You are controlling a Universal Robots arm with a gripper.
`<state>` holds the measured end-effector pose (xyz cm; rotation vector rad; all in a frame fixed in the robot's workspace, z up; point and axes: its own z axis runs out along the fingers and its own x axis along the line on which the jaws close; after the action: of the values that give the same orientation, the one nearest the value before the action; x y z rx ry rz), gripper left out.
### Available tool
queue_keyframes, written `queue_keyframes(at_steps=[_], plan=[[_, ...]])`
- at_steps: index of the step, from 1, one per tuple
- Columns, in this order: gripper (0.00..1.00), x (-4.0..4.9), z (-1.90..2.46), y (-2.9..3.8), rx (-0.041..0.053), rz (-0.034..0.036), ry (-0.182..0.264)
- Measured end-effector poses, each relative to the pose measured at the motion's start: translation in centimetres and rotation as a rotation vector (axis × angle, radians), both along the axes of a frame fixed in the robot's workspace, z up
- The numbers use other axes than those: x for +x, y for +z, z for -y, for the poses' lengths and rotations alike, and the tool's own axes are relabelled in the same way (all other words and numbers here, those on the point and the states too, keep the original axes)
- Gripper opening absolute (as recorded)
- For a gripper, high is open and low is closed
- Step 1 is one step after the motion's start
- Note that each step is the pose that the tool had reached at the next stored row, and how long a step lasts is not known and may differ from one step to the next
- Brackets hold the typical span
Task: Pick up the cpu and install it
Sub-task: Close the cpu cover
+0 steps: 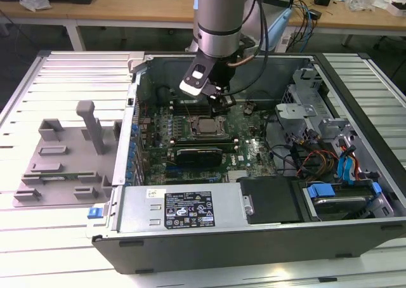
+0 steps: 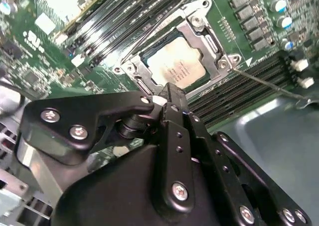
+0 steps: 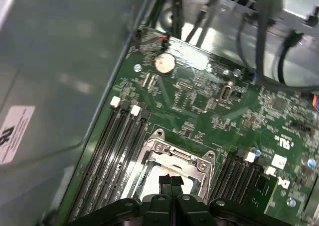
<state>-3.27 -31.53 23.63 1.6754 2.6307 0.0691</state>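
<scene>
The cpu, a small square chip with a pale silvery top, lies flat in its socket on the green motherboard inside the open computer case. In the second wrist view the cpu sits within the metal socket frame. My gripper hangs just above the board at the socket's far edge. The black fingers are pressed together beside the chip's rim, with nothing between them. In the first wrist view the gripper is shut over the cpu, which it partly hides.
A grey plastic fixture with an upright post stands on the table at the exterior view's left. The case wall, power supply, drive cage and cables ring the board. Memory slots flank the socket.
</scene>
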Motion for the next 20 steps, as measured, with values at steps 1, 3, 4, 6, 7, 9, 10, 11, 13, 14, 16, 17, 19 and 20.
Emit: queue_keyframes(at_steps=[1,3,4,6,7,9,10,11,13,14,16,17,19,20], plan=[[0.11,0.00,0.00,0.00,0.0000,0.0000,0.047],[0.11,0.00,0.00,0.00,0.0000,0.0000,0.127],[0.11,0.00,0.00,0.00,0.0000,0.0000,0.160],[0.11,0.00,0.00,0.00,0.0000,0.0000,0.239],[0.11,0.00,0.00,0.00,0.0001,0.0001,0.269],[0.11,0.00,0.00,0.00,0.0000,0.0000,0.311],[0.11,0.00,0.00,0.00,0.0000,0.0000,0.359],[0.11,0.00,0.00,0.00,0.0001,0.0000,0.382],[0.11,0.00,0.00,0.00,0.0000,0.0000,0.435],[0.11,0.00,0.00,0.00,0.0001,0.0000,0.472],[0.11,0.00,0.00,0.00,0.0000,0.0000,0.549],[0.11,0.00,0.00,0.00,0.0000,0.0000,0.573],[0.11,0.00,0.00,0.00,0.0000,0.0000,0.640],[0.11,0.00,0.00,0.00,0.0000,0.0000,0.682]])
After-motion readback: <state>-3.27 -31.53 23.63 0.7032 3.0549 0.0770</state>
